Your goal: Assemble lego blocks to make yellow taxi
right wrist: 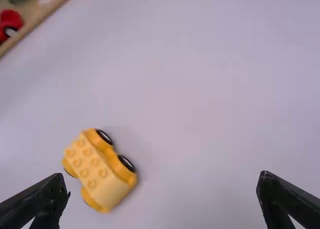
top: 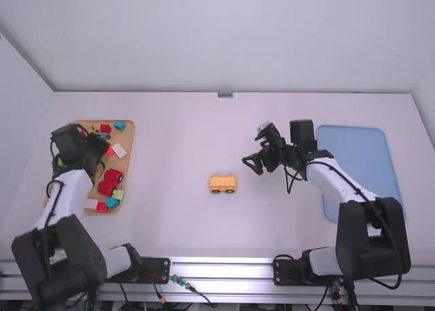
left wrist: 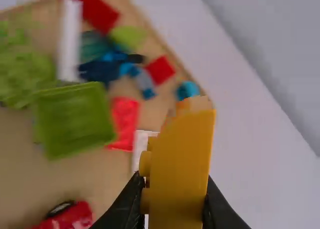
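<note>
Yellow base (top: 223, 183) stood on its wheels mid-table, studs up, long axis L–R across the high view. R gripper (right wrist: 163, 193) was nearer: base lay to its L & a bit closer to the arm mounts, nearer 1 fingertip than the other in the R wrist view. Its 2 fingers were spread w/ nothing btwn them. L gripper (left wrist: 172, 191), well apart over the tray (top: 132, 138), pinched a yellow block (left wrist: 181, 161) that stuck out past its tips, studs to 1 side. Next prob.: block carried R to base & turned studs-up; misaligned studs might tip or shove base.
</note>
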